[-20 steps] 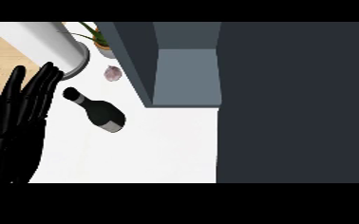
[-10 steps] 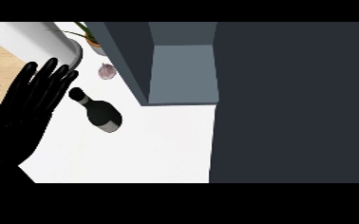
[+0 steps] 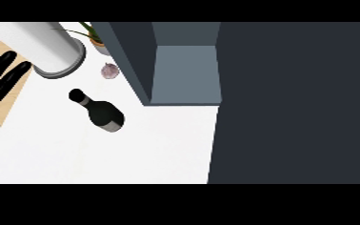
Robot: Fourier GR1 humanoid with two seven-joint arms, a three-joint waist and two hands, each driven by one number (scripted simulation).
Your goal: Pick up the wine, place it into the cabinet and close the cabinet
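Note:
The wine bottle [image 3: 102, 113], dark with a black neck, stands on the white counter [image 3: 105, 157], left of the cabinet. The grey cabinet [image 3: 186, 74] is open, showing a bare inner shelf. Its dark door [image 3: 285, 102] swings out and fills the right side of the view. Only the straight black fingers of my left hand [image 3: 11, 74] show, at the far left edge, well apart from the bottle. My right hand is out of sight.
A tall white cylinder [image 3: 45, 47] stands at the back left. A small purplish bulb [image 3: 110, 70] lies between it and the cabinet's side wall. A potted plant [image 3: 94, 37] is behind them. A wooden strip [image 3: 7, 109] borders the counter's left.
My left hand has drawn back to the left, so only its fingers remain in view. The bottle and the cabinet have stayed put.

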